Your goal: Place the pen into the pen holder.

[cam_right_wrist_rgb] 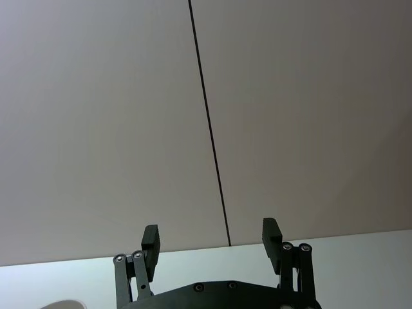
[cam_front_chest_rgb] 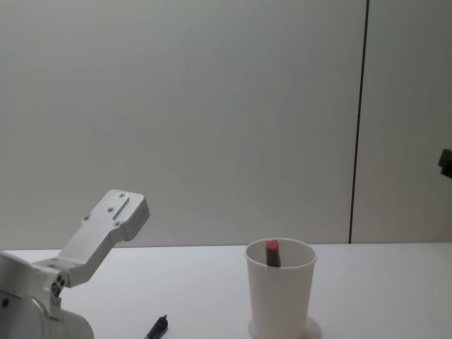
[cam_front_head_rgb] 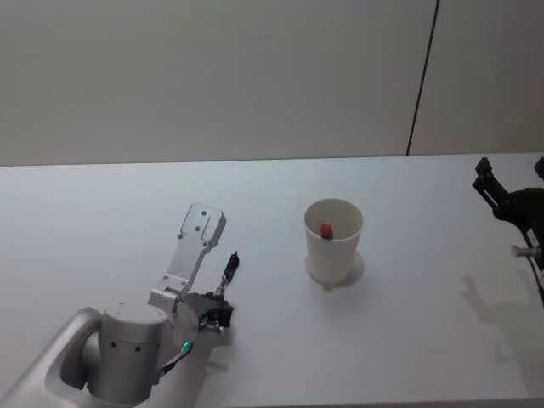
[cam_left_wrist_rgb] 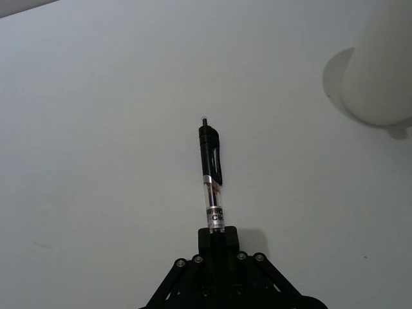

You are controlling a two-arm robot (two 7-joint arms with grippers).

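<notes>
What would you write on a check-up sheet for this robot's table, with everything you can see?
Surface: flat white table, no marks seen.
Job's things: black pen with a clear barrel, held by one end; white tapered paper cup, upright, to the pen's right.
Clutter: nothing loose seen; a red-topped pen stands inside the cup.
Grippers: left pincer shut on the held pen, over the table's near left; right pincer open, raised at the far right.
Cables: what looks like a thin dark cable on the right arm.
Surroundings: plain grey wall with a dark vertical seam.
</notes>
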